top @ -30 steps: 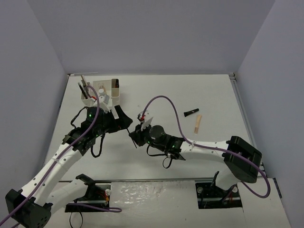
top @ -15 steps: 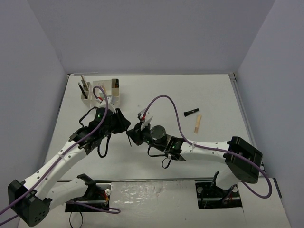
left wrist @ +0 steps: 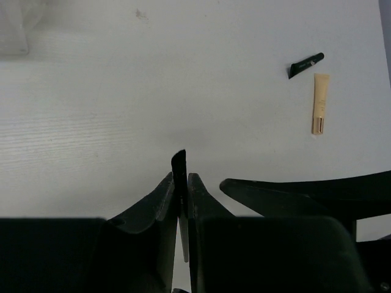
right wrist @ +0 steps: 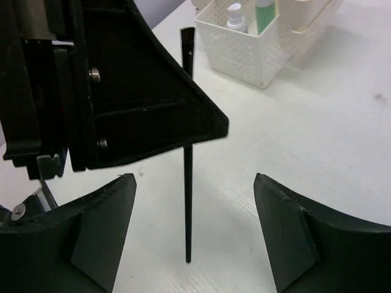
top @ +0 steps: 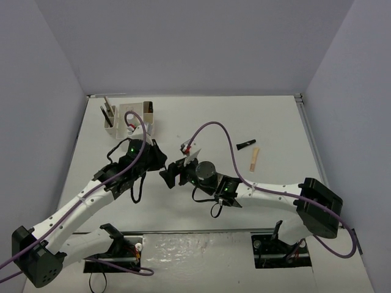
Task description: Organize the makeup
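Taking over the black pencil (left wrist: pixel 179 163), the left gripper (left wrist: pixel 181 180) is now clenching it upright between its fingertips, the top of the stick poking out just above them; a second ago this claw was standing spread at about the same spot, and it has since been snapping closed. The right gripper (right wrist: pixel 194 201), which was pinching the same pencil until half a second ago, is letting go; its fingers are now standing apart on either side of the shaft without touching it, so the claw is released. In the right wrist view the lower tip of the pencil is hanging well above the tabletop. I am judging that the handover is done and the pencil is now the left arm's to carry back to the box, where a green bottle (right wrist: pixel 264 11) and a white-capped bottle (right wrist: pixel 234 15) are already standing in one compartment. Well to the right, a tan tube (top: pixel 254 159) and a short black tube (top: pixel 245 144) are lying loose, just beside each other, still waiting to be sorted.
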Available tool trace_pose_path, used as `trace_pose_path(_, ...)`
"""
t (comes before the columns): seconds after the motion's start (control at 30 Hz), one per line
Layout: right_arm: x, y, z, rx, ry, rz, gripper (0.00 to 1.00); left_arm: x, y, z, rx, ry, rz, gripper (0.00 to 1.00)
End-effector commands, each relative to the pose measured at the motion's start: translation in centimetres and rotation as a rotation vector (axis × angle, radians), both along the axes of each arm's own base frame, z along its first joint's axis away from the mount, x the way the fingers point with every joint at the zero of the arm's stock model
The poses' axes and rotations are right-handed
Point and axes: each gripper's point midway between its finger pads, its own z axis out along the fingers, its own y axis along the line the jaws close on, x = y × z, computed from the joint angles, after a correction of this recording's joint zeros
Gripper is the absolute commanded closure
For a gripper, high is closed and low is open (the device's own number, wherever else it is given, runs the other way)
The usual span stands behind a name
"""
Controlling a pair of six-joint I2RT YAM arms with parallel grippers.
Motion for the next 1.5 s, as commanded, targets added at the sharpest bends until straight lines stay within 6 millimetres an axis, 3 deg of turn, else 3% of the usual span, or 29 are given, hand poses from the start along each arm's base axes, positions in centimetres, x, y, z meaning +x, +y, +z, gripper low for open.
trace_pose_path(0.0, 1.7, -2.5, 5.3, 0.056, -0.078, -0.141, 0.15, 3.2, 2.3, 5.8, 0.091, -0.216, 0.106, 1.0)
trace_pose_path(0.17, 3.2, -7.9, 6.2, -0.032, -0.105, -0.33, 0.01, 6.5, 8.4, 9.6, 0.264, -0.335, 0.31, 1.0)
trace_pose_path(0.3, 4.0, -12.5, 5.9, -0.109, -0.114, -0.457, 0.0, 9.7, 14.0, 12.7, 0.278, -0.393, 0.477, 1.0)
trace_pose_path(0.47, 5.3, -18.0, 5.5, -0.145, -0.091, -0.58, 0.0, 13.8, 19.2, 15.9, 0.348, -0.504, 0.622, 1.0)
trace_pose_path(0.6, 5.0, -20.6, 5.1, -0.157, -0.098, -0.613, 0.0, 17.3, 22.8, 16.6, 0.337, -0.52, 0.709, 1.0)
trace_pose_path(0.73, 4.8, -21.6, 4.2, -0.193, -0.098, -0.618, 0.0, 20.1, 25.2, 17.8, 0.317, -0.573, 0.76, 1.0)
trace_pose_path(0.93, 4.9, -22.3, 3.2, -0.235, -0.091, -0.621, 0.0, 23.3, 28.0, 17.2, 0.345, -0.566, 0.774, 1.0)
trace_pose_path(1.07, 5.2, -22.8, 3.1, -0.246, -0.088, -0.637, 0.0, 24.9, 28.4, 14.6, 0.35, -0.522, 0.764, 1.0)
trace_pose_path(1.3, 5.5, -23.9, 2.6, -0.264, -0.074, -0.674, 0.0, 25.4, 28.3, 9.2, 0.343, -0.439, 0.752, 1.0)
trace_pose_path(1.47, 5.4, -24.7, 2.7, -0.267, -0.07, -0.695, 0.0, 25.1, 28.0, 6.9, 0.327, -0.403, 0.739, 1.0)
